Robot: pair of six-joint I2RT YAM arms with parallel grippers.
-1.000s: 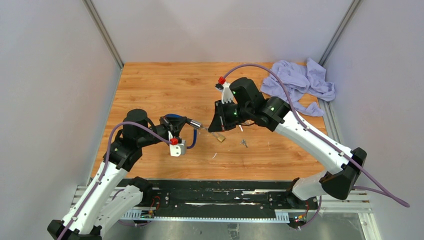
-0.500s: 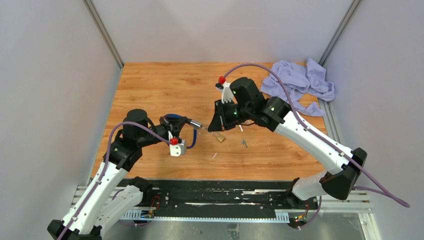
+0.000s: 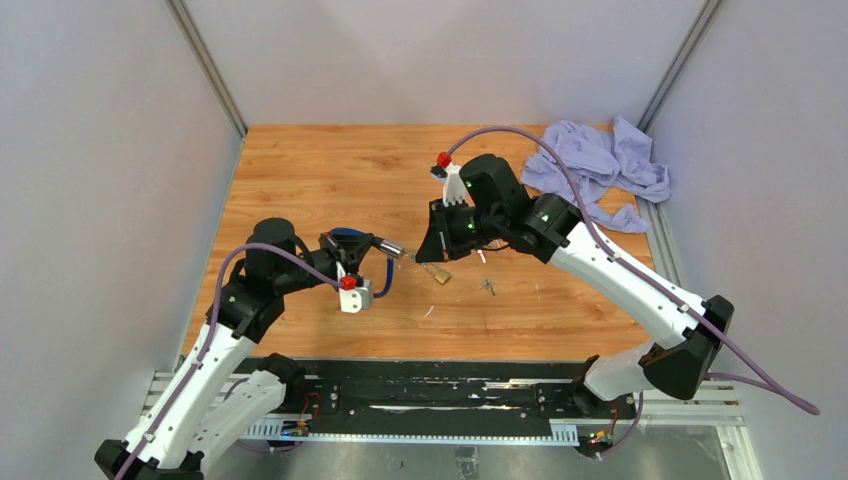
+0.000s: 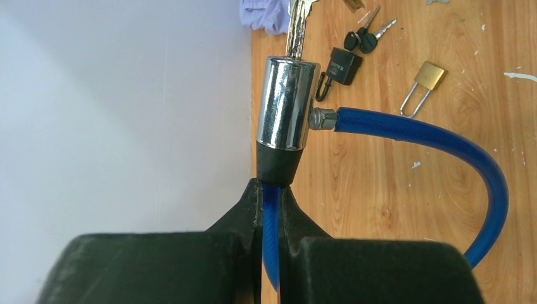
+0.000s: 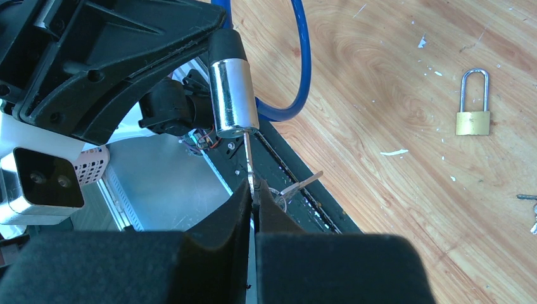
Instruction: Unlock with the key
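So: one cable lock (image 4: 285, 104), made of a shiny chrome cylinder (image 5: 233, 95), a black rubber collar at one end, and a blue plastic-coated cable (image 4: 437, 136). The cable leaves the cylinder's side through a small metal nut and arcs round into a loop.

The lock is held up off the table (image 3: 300, 180), near the brass padlock (image 3: 438, 273) and on its left in the top view. The cylinder's long axis runs from the left gripper (image 4: 271, 196) toward the right gripper (image 5: 254, 196), with the collar end at the left one and the keyhole end facing the right one.

The key (image 5: 248, 158) sits in the keyhole, its blade in line with that axis. It is between the cylinder and the right gripper, close to the brass padlock.

The left gripper is pinched on the blue cable just behind the collar. The right gripper's fingers are pressed together on the key's head. A spare key (image 5: 301, 183) hangs from its ring.

Counts:
- 1 cable lock.
- 1 brass padlock, lying flat on the table with its shackle closed.
- 1 black padlock (image 4: 344, 65), near the brass one.
- 2 black-headed keys (image 4: 367, 35), touching the black padlock.
- 1 key in the cylinder, plus 1 spare.
- 1 pale purple cloth (image 3: 600, 170), bunched at the table's far right corner, well apart from the brass padlock.
- 2 arms.
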